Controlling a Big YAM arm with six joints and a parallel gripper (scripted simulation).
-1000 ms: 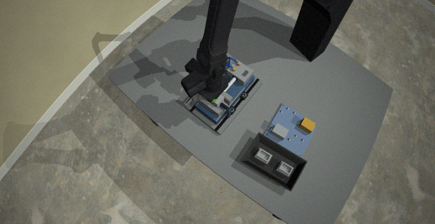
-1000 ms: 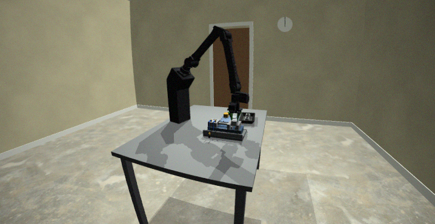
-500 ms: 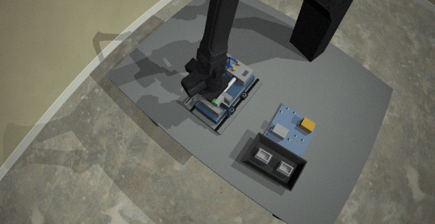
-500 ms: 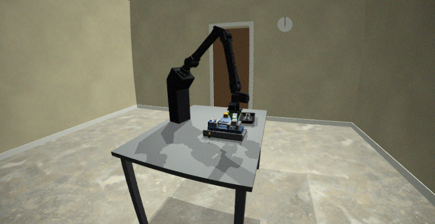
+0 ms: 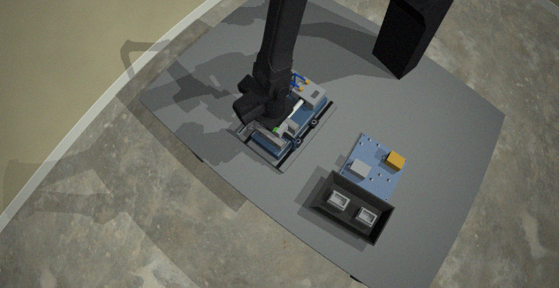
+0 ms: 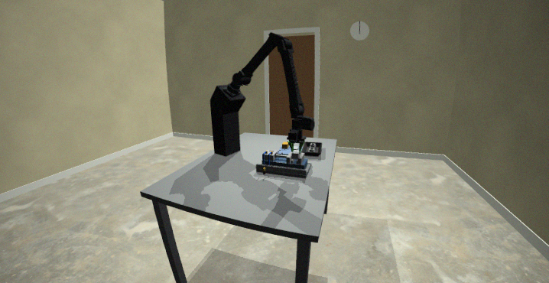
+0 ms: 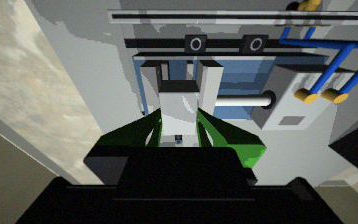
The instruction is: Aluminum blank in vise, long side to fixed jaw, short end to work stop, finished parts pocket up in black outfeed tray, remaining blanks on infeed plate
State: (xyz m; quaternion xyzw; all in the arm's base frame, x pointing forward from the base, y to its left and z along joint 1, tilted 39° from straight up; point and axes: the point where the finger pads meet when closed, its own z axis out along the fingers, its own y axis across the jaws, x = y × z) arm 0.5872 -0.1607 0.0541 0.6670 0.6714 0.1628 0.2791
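My gripper is shut on a plain gray aluminum blank, one green finger on each side. The blank is between the fixed jaw and the moving jaw of the open vise, its top above theirs. Its underside, the low bars beneath it and any contact with the work stop are hidden. On the blue infeed plate sit another gray blank and a yellow brass blank. Two finished parts lie pocket up in the black outfeed tray.
The hose block with blue hoses and brass fittings stands at the vise's other end. Two round-topped clamps sit along the vise's side. The tray stands close beside the infeed plate, with raised walls.
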